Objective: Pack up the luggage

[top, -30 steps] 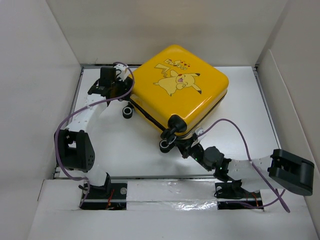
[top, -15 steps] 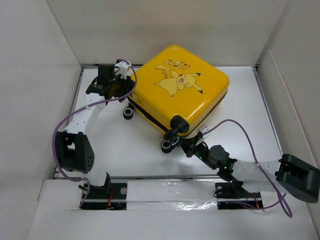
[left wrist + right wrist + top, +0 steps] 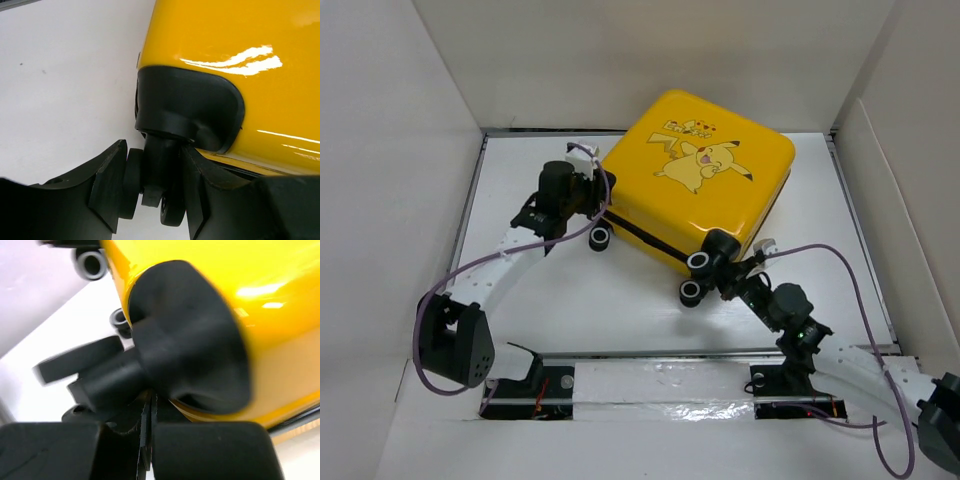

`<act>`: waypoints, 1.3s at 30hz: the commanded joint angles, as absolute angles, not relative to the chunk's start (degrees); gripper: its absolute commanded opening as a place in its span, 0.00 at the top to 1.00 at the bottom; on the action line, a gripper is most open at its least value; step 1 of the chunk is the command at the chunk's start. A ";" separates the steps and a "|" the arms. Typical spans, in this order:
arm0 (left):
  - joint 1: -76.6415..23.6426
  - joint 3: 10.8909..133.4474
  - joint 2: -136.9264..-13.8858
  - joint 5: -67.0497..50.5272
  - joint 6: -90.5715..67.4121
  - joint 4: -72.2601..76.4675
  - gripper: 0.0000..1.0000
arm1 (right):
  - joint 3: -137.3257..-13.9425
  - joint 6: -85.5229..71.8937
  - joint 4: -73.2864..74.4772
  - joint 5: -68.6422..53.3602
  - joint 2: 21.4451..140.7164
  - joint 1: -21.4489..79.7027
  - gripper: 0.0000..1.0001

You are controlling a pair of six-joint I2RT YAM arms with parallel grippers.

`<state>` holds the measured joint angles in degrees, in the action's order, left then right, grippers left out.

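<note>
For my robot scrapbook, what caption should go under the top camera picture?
A closed yellow suitcase, with the left end effector and right end effector at its wheels.

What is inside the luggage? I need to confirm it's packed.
The luggage is closed, so its contents are hidden. Only its yellow outside and black wheels show.

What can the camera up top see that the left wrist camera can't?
Only the top camera shows the whole luggage with its Pikachu picture, and the right arm reaching to the near corner. Only the left wrist camera shows, up close, a black wheel squeezed between the two fingers of the left tool, just under a black corner cap. Both cameras show the shiny yellow shell, the white table, and the left tool at a wheel.
</note>
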<state>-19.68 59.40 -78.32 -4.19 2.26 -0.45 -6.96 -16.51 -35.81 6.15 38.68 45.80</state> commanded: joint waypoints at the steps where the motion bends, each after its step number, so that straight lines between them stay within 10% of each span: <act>1: -31.98 53.80 -78.40 -18.01 -14.66 7.01 1.00 | -8.17 -17.31 -33.67 1.68 34.90 43.77 1.00; 13: -34.01 39.03 -66.98 -21.71 -23.11 18.98 1.00 | -14.66 -16.08 -16.81 5.19 34.46 32.89 1.00; 17: -34.01 35.26 -64.26 -22.41 -23.99 21.44 1.00 | -16.87 -16.17 -2.59 6.93 27.61 27.34 0.49; 20: -34.54 33.23 -63.46 -24.78 -26.27 26.18 1.00 | -17.14 -16.79 3.31 11.77 22.42 24.79 0.35; 34: -34.54 25.14 -59.33 -26.63 -31.55 35.59 1.00 | -33.31 -7.47 11.86 0.44 30.94 19.60 0.21; 39: -34.54 23.20 -53.89 -25.32 -32.34 36.92 0.93 | -33.30 -7.13 8.44 -7.98 27.95 19.60 0.56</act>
